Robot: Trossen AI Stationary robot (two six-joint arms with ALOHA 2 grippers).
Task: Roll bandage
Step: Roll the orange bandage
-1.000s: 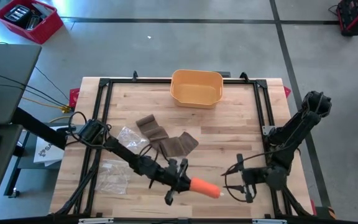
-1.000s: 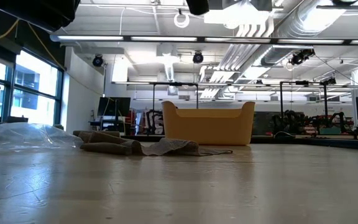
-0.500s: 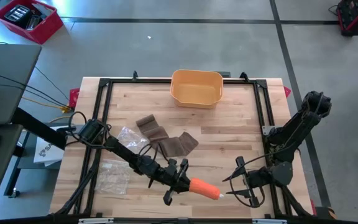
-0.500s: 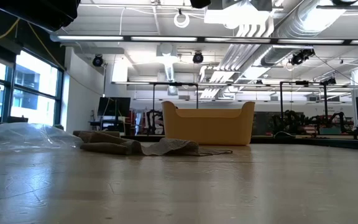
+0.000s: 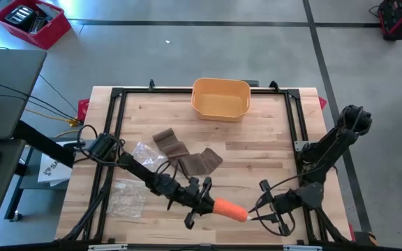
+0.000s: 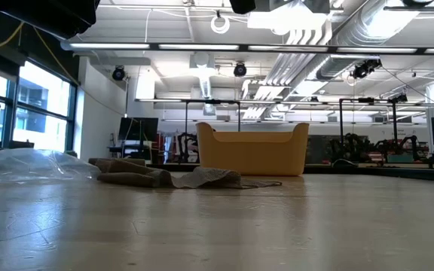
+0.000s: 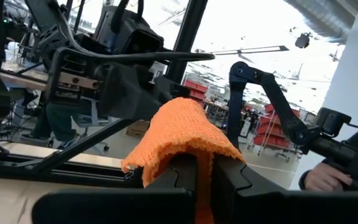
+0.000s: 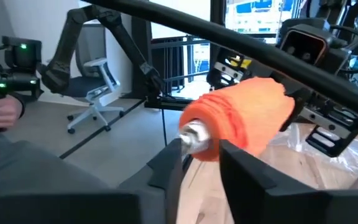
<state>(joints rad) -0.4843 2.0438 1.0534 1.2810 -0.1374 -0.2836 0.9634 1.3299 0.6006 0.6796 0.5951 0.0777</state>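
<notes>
An orange bandage roll [image 5: 230, 210] hangs above the table's near middle. My left gripper [image 5: 211, 204] is shut on its left end, where orange cloth [image 7: 185, 134] drapes over the fingers. My right gripper [image 5: 254, 215] comes from the right, its fingers closed in on the roll's free end [image 8: 235, 121], which carries a silvery tip [image 8: 194, 135]. An unrolled brown bandage [image 5: 187, 157] lies flat on the wood mid-table and also shows in the low view [image 6: 164, 177]. Neither gripper shows in the low view. My left gripper pinches the orange cloth [image 7: 204, 177] between its two shut fingers, pointing level toward the table's right. The roll sticks out beyond the fingertips, lifted clear of the table. My right gripper has the silvery tip [image 8: 190, 140] between its two fingers, level from the table's right. One finger [image 8: 174, 155] lies against it; whether the other touches, I cannot tell.
An orange-yellow bin [image 5: 220, 97] stands at the far edge's middle. Clear plastic wrappers [image 5: 126, 196] lie on the left half, near the left arm. A black frame [image 5: 293, 118] runs round the table. A person's hand [image 7: 321, 178] shows beyond the table.
My right gripper has gone a little toward the near edge and the roll's free end, tipping its fingers up to level, and its fingers have drawn together around that end. The roll has not moved.
</notes>
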